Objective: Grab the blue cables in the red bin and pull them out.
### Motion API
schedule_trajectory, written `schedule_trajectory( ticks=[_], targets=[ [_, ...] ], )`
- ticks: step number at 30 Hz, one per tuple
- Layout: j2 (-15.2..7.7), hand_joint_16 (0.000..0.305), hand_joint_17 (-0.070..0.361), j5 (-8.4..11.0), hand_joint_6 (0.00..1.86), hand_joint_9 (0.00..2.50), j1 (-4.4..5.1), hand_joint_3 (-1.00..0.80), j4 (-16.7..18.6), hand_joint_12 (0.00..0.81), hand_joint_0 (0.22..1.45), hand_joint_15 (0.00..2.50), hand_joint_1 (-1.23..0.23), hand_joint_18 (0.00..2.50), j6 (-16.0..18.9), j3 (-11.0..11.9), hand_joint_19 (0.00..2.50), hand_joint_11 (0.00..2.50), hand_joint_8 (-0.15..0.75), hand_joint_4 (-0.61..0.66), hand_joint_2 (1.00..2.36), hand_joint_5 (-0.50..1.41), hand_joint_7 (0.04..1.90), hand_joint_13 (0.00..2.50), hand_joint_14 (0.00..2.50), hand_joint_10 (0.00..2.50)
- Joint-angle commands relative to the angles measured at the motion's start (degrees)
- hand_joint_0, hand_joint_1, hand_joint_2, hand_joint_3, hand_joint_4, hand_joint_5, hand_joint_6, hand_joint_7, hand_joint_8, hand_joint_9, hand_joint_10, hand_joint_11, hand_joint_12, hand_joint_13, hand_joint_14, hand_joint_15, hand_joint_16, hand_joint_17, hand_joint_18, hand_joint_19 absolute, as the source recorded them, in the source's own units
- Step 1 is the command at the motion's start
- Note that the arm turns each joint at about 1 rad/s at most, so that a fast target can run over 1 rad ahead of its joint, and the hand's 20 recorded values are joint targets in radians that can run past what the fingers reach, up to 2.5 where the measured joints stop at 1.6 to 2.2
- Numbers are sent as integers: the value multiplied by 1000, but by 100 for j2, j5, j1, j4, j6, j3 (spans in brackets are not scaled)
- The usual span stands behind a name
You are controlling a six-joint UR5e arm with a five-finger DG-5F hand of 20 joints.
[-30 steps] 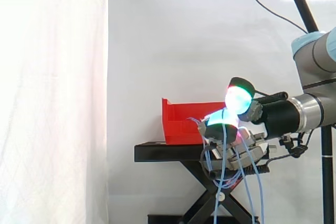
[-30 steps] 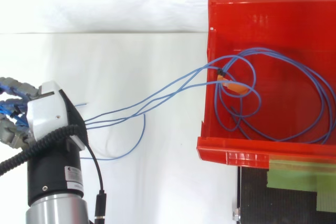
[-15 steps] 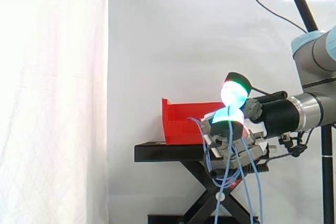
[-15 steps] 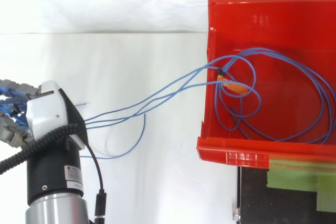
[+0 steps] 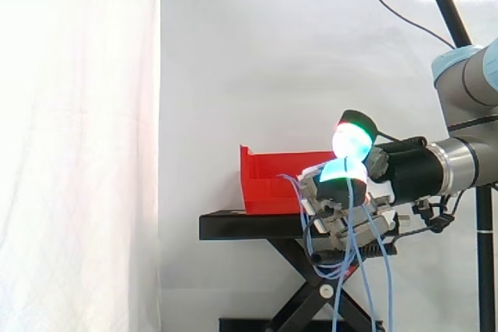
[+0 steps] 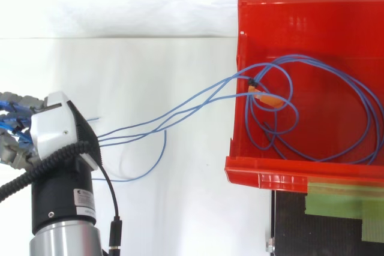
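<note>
Blue cables (image 6: 255, 82): most loops lie coiled inside the red bin (image 6: 282, 172). Several strands cross the bin wall nearest the hand (image 5: 336, 198), which sits well clear of the bin with its fingers curled tight round them. Judgement: extraction partly done. Recommend a steady, straight pull away from the bin, watching that the orange tag (image 6: 267, 97) does not snag on the wall.

Bright light blows out the white curtain (image 5: 78, 114) (shadows faint).
</note>
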Motion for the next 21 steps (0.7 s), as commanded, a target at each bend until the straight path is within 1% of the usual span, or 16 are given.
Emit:
schedule_trajectory(
  ticks=[1,3,9,17,21],
  targets=[
    [0,42,94,-5,5,1231,-5,-1000,-18,298,806,1314,-882,1351,-12,-4,1776,1063,271,133,1000,1024,937,1176,2162,30],
    [0,41,91,-5,4,1227,-5,-1000,-18,295,833,1314,-924,1342,-12,-4,1774,1063,266,134,1000,1022,939,1181,2140,30],
    [0,39,89,-5,5,1232,-5,-1000,-18,292,895,1338,-952,1339,6,-4,1774,1059,263,84,1000,1040,996,1189,2105,30],
    [0,40,90,-14,43,1234,-14,-1000,-18,295,904,1342,-946,1343,-3,-4,1773,1062,258,77,1000,1027,984,1192,2103,30],
    [0,39,89,4,72,1238,-5,-1000,-18,285,915,1343,-943,1344,-12,-4,1771,1062,263,76,1000,1020,979,1191,2102,30]
  ],
)
